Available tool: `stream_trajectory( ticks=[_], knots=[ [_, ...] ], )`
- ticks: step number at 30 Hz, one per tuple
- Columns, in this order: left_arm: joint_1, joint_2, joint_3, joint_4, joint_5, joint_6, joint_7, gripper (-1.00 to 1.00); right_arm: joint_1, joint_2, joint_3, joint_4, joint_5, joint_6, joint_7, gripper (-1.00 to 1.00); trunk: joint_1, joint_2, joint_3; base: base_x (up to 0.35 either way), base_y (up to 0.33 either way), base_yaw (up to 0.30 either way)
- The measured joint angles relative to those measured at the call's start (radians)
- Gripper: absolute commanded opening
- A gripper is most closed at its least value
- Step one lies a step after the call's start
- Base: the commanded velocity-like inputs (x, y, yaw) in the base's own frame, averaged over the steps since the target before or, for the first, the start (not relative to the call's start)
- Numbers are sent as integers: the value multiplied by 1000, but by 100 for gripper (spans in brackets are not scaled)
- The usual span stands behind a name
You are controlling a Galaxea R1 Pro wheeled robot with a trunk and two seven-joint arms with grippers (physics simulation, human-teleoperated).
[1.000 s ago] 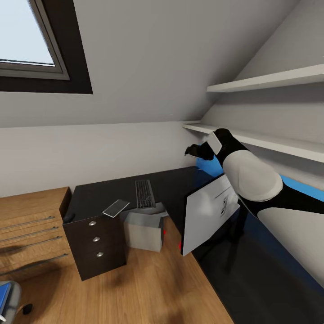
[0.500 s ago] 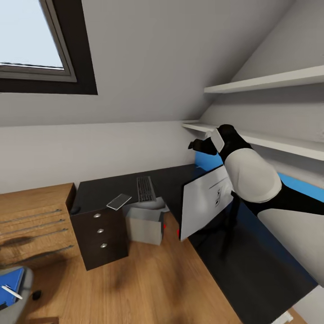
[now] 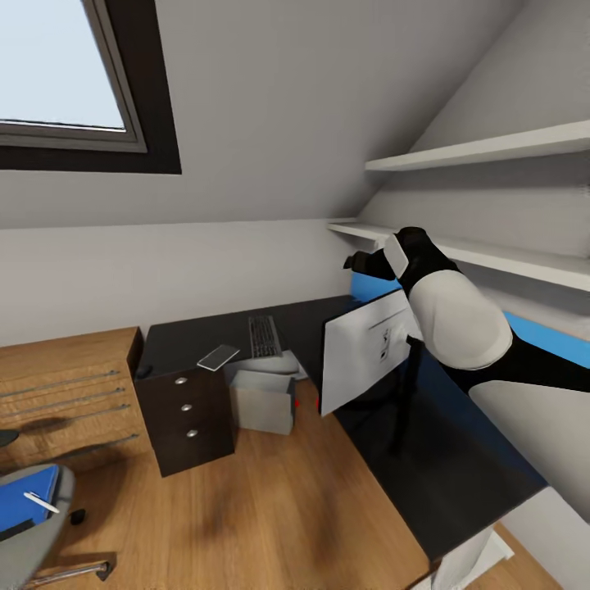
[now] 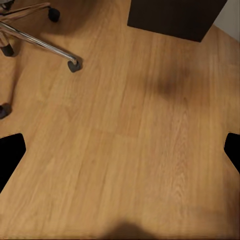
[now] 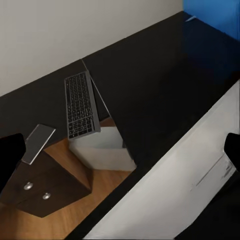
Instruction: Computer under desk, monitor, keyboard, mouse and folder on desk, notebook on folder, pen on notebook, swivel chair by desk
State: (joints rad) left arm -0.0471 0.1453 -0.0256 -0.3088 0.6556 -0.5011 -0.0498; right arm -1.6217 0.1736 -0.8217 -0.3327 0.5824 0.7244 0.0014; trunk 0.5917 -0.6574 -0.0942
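Obstruction: monitor (image 3: 365, 351) stands just below my right gripper (image 3: 354, 264).
Keyboard (image 3: 264, 336): beyond, lower.
Right gripper: spread, empty.
Left gripper: fingers (image 4: 11, 150) parted over floor (image 4: 130, 150).

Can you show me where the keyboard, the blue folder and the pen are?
keyboard (image 3: 264, 336), head view, middle of its keys.
blue folder (image 3: 20, 498), head view, its flat blue cover on the chair seat.
pen (image 3: 40, 502), head view, middle of the thin white stick.

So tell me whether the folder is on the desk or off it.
Off it. In the head view the blue folder lies on the swivel chair seat, the pen atop it, apart from the black desk.
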Motion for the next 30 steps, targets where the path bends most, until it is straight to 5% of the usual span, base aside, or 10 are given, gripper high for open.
stream_trajectory(
  ticks=[20,30],
  knots=[
    [0,0,0,0,2,5,1,100,39,-43,-1,-1,5,-74,0,100,0,0,0,-99,-273,0],
    [0,0,5,1,3,1,1,100,155,-59,-1,-1,9,-280,0,100,0,0,0,-18,-79,0]
  ],
)
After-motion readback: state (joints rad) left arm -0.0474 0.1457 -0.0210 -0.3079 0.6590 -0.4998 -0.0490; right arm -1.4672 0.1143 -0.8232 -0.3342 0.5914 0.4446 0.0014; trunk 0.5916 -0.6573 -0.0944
